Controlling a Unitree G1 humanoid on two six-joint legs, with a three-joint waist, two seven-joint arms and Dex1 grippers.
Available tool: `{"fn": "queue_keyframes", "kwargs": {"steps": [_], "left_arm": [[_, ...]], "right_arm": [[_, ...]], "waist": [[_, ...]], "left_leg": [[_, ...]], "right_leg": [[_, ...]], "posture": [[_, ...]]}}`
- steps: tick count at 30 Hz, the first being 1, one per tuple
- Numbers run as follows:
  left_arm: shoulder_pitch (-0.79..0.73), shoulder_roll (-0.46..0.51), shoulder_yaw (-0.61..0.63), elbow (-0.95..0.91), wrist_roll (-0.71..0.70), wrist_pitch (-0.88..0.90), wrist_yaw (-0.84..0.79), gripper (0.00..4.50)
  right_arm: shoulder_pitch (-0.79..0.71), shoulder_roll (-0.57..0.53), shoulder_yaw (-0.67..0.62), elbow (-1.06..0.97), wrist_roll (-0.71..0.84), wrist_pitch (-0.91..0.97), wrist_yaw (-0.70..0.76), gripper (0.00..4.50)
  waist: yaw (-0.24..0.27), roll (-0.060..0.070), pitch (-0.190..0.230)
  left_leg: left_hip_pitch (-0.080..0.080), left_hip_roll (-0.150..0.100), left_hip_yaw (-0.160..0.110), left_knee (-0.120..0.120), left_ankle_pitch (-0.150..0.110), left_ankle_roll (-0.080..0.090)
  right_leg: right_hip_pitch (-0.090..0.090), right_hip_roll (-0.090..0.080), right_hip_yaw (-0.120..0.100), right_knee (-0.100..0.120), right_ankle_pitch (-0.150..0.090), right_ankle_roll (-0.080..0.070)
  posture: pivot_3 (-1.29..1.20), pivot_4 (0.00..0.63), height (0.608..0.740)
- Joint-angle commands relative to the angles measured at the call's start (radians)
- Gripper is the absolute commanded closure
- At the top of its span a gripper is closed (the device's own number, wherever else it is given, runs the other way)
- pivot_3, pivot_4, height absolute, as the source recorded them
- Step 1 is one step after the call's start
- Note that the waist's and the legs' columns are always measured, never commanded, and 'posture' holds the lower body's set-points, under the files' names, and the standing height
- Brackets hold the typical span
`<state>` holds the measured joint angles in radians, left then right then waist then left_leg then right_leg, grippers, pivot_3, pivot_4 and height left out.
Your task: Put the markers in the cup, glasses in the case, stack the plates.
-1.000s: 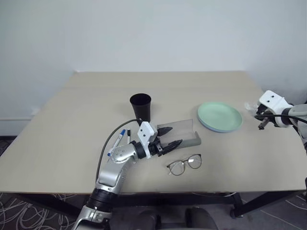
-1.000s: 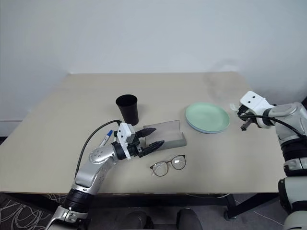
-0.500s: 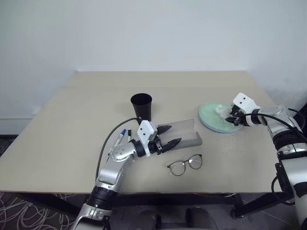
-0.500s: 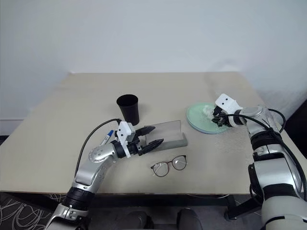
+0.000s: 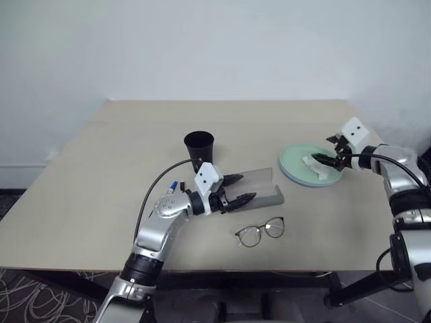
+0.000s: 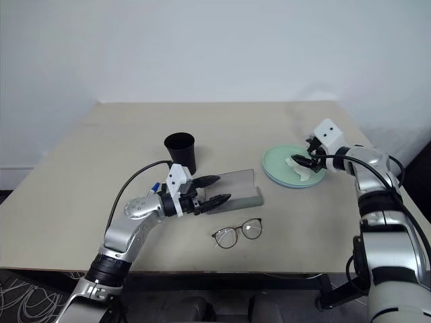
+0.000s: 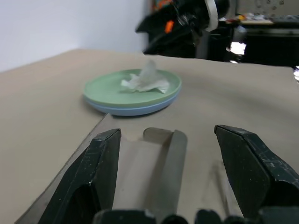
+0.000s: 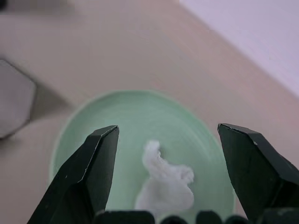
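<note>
Glasses (image 5: 260, 231), thin dark wire frames with roundish clear lenses, lie open near the front edge of the worktop (image 5: 87, 202), not yet boxed. Just beyond them, at about 11 o'clock, the grey case (image 5: 259, 189) lies open and empty, and the left gripper (image 5: 240, 189) hovers at its near end with jaws spread wide around nothing. At 9 o'clock from that gripper, two markers (image 5: 172, 189), one white with a blue cap, lie partly hidden behind the left arm, outside the black cup (image 5: 199, 149), which stands upright just past the case at about 11 o'clock.

Across the worktop at 3 o'clock, the picture has changed. A second ago the right gripper (image 5: 329, 159) hung beyond the plates at the right edge, shut on a crumpled white tissue (image 5: 315, 161); now it is over the plates, jaws parted, and the tissue lies loose on the mint green plate (image 5: 296, 163). That plate sits squarely on the light blue plate (image 7: 133, 110), whose rim shows beneath it.

By this reading the stacking looks done, though the tissue now rests on the stack, while markers and glasses remain to be put away. The right arm seems free for the next pick.
</note>
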<state>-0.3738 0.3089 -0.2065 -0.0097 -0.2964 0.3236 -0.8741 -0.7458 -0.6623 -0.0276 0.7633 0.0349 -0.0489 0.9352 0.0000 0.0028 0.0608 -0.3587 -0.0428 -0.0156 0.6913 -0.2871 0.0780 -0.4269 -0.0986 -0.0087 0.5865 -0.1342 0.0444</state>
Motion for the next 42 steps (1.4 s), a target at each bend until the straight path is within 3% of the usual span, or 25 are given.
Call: {"fn": "queue_keyframes", "kwargs": {"steps": [1, 5, 13, 25, 34, 42], "left_arm": [[-0.056, 0.022, -0.029, -0.040, -0.029, 0.077, -0.061, 1.11], [-0.129, 0.070, -0.088, -0.026, -0.027, 0.163, -0.164, 1.11], [-0.298, 0.140, -0.225, 0.080, 0.051, 0.192, -0.329, 1.11], [-0.446, 0.082, -0.335, 0.259, 0.123, 0.284, -0.436, 1.11], [-0.487, 0.035, -0.369, 0.335, 0.167, 0.282, -0.473, 1.11], [-0.489, 0.002, -0.395, 0.361, 0.210, 0.284, -0.475, 1.11]], "right_arm": [[0.076, -0.005, -0.069, -0.186, 0.116, 0.031, 0.045, 0.85], [0.209, 0.002, -0.128, -0.373, 0.257, 0.082, 0.123, 0.85], [0.297, 0.027, -0.138, -0.448, 0.276, 0.102, 0.066, 0.85], [0.443, 0.100, -0.145, -0.581, 0.297, 0.095, -0.010, 0.85], [0.567, 0.032, -0.131, -0.640, 0.377, 0.130, 0.176, 0.85], [0.610, -0.013, -0.106, -0.588, 0.345, 0.093, 0.268, 0.85]], "waist": [[-0.001, 0.000, 0.000], [-0.001, 0.000, 0.000], [-0.001, -0.001, 0.001], [0.000, -0.001, 0.001], [0.000, -0.002, 0.001], [0.000, -0.003, 0.002]], "left_leg": [[0.000, 0.000, 0.000, 0.000, 0.000, 0.000], [0.000, 0.001, 0.001, 0.000, 0.000, 0.000], [0.001, 0.006, 0.005, 0.003, 0.000, 0.000], [-0.001, 0.003, 0.004, 0.003, -0.001, 0.002], [0.000, 0.004, 0.005, 0.004, -0.001, 0.002], [-0.001, 0.004, 0.005, 0.005, -0.001, 0.002]], "right_leg": [[0.000, 0.000, 0.000, 0.000, 0.000, 0.000], [0.000, 0.001, 0.002, 0.000, 0.000, 0.000], [0.000, 0.014, 0.016, 0.001, -0.001, -0.002], [-0.002, 0.015, 0.022, 0.000, -0.001, 0.001], [-0.001, 0.015, 0.023, 0.000, -0.002, 0.001], [-0.001, 0.015, 0.023, 0.000, -0.002, 0.001]], "posture": [[0.00, 0.000, 0.740], [0.00, 0.000, 0.740], [0.00, 0.000, 0.740], [0.00, 0.000, 0.740], [0.00, 0.000, 0.740], [0.00, 0.000, 0.740]]}}
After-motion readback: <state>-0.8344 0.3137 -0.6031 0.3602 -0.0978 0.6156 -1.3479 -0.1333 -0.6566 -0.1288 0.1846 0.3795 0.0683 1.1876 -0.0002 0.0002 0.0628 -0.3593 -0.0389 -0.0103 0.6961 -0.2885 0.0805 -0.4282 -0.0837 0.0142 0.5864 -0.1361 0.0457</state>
